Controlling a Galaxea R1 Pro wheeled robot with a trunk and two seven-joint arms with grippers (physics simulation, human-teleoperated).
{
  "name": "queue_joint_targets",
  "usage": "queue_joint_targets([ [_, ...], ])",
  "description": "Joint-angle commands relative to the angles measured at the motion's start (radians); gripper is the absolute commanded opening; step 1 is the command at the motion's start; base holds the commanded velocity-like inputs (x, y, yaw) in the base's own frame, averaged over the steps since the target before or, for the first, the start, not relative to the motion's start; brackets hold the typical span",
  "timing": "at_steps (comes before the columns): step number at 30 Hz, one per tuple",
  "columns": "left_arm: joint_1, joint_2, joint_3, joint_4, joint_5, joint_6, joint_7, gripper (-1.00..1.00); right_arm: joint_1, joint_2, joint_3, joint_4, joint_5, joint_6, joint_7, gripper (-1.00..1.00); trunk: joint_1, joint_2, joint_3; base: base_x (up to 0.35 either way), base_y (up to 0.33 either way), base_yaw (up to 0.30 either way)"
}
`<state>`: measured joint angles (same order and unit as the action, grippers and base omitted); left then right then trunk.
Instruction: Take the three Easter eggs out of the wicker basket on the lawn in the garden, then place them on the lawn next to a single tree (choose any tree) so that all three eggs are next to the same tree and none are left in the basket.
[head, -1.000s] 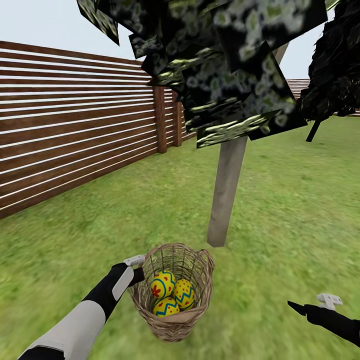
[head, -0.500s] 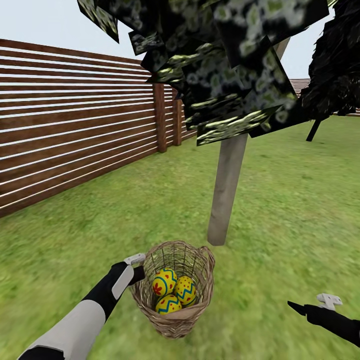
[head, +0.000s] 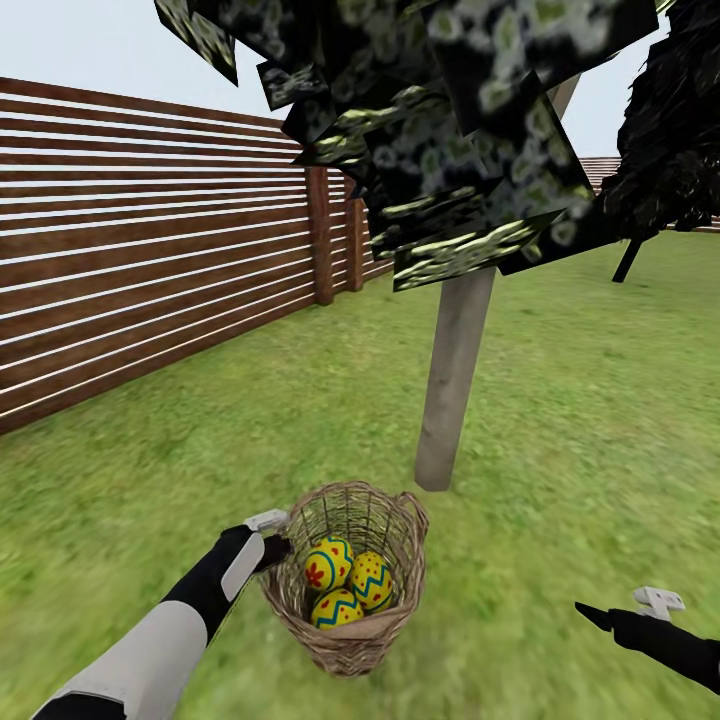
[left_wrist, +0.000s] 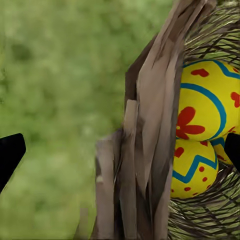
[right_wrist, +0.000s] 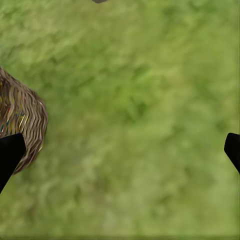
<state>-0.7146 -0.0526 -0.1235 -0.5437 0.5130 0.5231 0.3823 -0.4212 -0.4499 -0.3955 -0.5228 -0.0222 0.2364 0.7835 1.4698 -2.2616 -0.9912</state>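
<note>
Head camera looks forward and down over the lawn (head: 580, 420); both wrist cameras sit close, sharing the wicker basket (head: 350, 580).

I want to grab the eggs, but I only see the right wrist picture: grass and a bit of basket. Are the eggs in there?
Observer: Yes, all three Easter eggs sit inside the wicker basket.
Operator: Where's my other hand?
Observer: The left gripper is open at the basket's rim, one finger on each side of it.
Operator: Is a tree close?
Observer: Yes, the tree has its trunk just beyond the basket on the lawn.
</note>
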Motion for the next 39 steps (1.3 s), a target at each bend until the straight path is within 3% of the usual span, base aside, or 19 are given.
queue_joint_targets([
  [1,-0.001,0.005,-0.006,-0.006,0.012,0.003,0.009,1.0,-0.001,0.0,-0.004,0.0,-0.002,0.009,0.005,1.0,0.0,0.0,-0.001,0.0,0.0,0.0],
  [12,-0.001,0.008,-0.007,-0.009,0.013,0.003,0.009,1.0,-0.001,0.002,-0.004,0.001,-0.002,0.009,0.004,1.0,-0.042,0.077,0.034,0.0,0.0,0.0],
  [36,0.0,0.008,-0.005,-0.013,0.013,0.006,0.01,1.0,-0.001,0.001,-0.005,0.003,-0.002,0.009,0.003,1.0,-0.042,0.077,0.034,0.0,0.0,0.0],
  [39,-0.001,0.008,-0.005,-0.013,0.013,0.007,0.01,1.0,-0.001,0.001,-0.005,0.003,-0.002,0.009,0.003,1.0,-0.054,0.098,0.043,0.0,0.0,0.0],
])
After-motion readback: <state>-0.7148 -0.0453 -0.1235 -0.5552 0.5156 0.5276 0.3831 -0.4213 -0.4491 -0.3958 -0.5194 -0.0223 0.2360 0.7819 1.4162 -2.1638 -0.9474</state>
